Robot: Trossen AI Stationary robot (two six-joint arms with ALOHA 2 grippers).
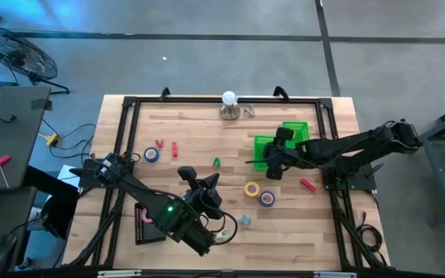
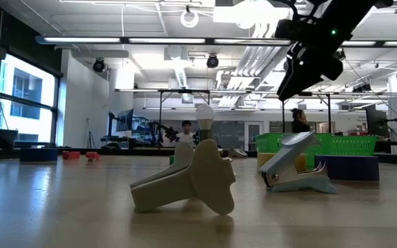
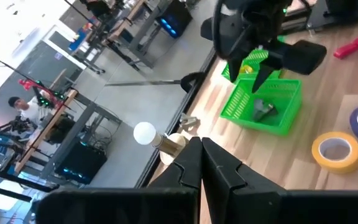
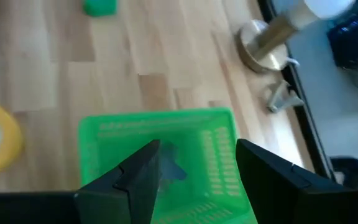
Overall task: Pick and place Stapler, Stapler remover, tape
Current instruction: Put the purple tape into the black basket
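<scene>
My right gripper (image 4: 194, 180) is open and hangs over a green bin (image 4: 110, 134), its fingers apart above the bin's inside; the high view shows it there too (image 1: 271, 162). A small grey thing (image 3: 263, 111) lies in that bin. My left gripper (image 3: 201, 149) is shut and empty, raised over the near middle of the table (image 1: 199, 181). A yellow tape roll (image 1: 252, 188) and a purple one (image 1: 266, 198) lie flat near the bin, and a blue roll (image 1: 151, 154) lies far left. A grey staple remover (image 2: 295, 165) rests on the wood near the front edge.
A second green bin (image 1: 296, 131) stands beside the first. A lamp with a white bulb (image 1: 229, 104) is at the far edge. Small red pieces (image 1: 174, 148) (image 1: 307, 185), a green piece (image 1: 216, 162) and a cream-coloured thing (image 2: 191, 179) lie about. A black frame (image 1: 126, 139) borders the table.
</scene>
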